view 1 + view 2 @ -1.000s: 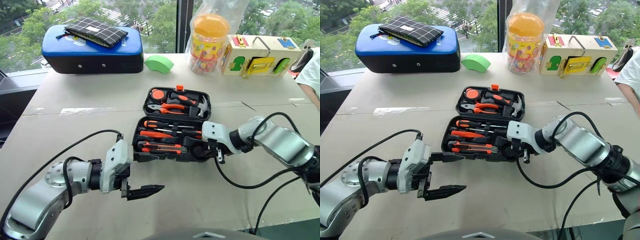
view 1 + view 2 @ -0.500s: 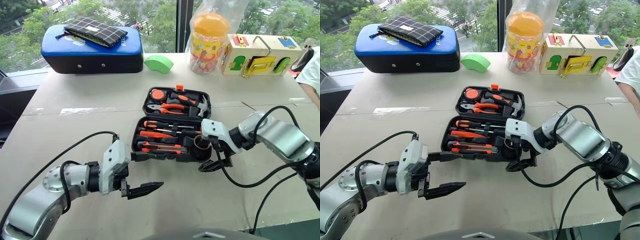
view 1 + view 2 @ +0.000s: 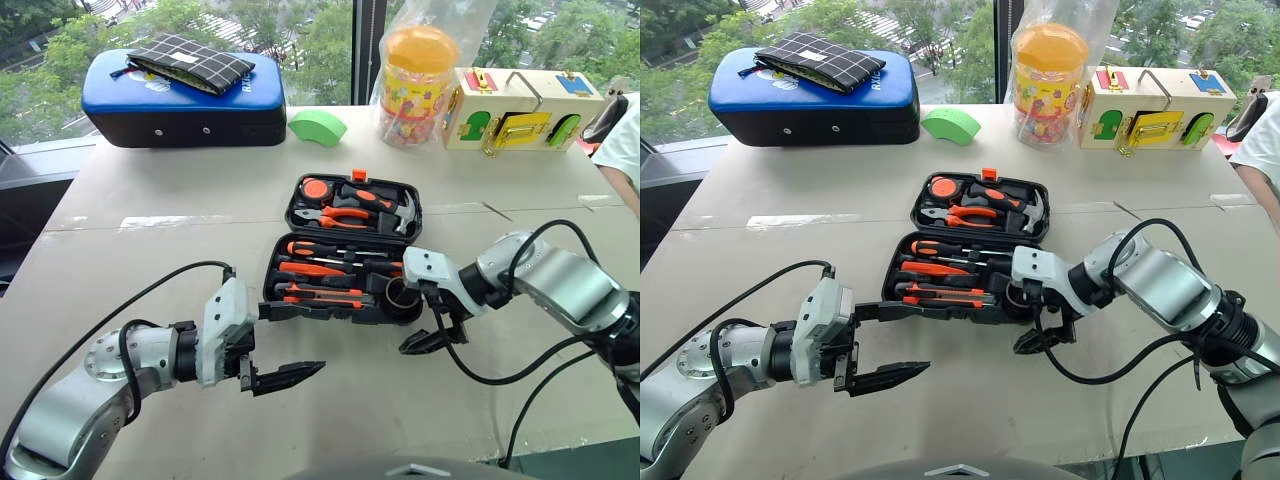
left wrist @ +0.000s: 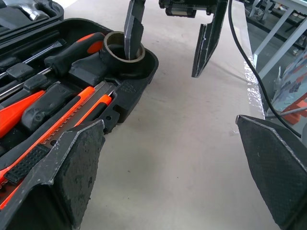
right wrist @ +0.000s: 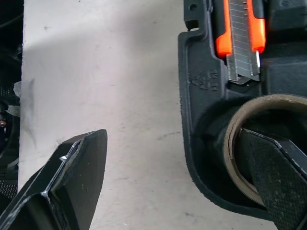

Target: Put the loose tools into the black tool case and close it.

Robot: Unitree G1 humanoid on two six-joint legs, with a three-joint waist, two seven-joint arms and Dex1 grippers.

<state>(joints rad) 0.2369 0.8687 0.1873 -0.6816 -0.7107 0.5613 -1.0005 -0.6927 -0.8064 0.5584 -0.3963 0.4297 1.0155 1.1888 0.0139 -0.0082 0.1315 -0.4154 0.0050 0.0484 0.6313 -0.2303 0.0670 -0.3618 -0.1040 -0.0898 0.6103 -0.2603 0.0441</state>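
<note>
The black tool case (image 3: 272,275) lies open mid-table, lid flat behind it. Orange-and-black tools fill its recesses: screwdrivers (image 3: 320,250), pliers (image 3: 345,213) and a utility knife (image 5: 240,43). In the near right corner recess sits the dark tape roll (image 3: 402,295). My right gripper (image 3: 415,320) is open, one finger down inside the roll's hole (image 5: 240,143) and the other over bare table outside the case. Also open is my left gripper (image 3: 315,340), at the case's near left corner, its upper finger along the front wall.
A blue-topped case (image 3: 185,100) with a chequered pouch (image 3: 190,62) stands at the back left. Beside it are a green block (image 3: 317,127), a bagged orange-lidded jar (image 3: 420,85) and a wooden latch box (image 3: 520,110). A person's sleeve (image 3: 622,150) shows far right.
My right gripper has opened from a narrow grip around the tape roll and drawn back a little toward me, leaving the roll in the case's corner. The left arm has shifted slightly.
</note>
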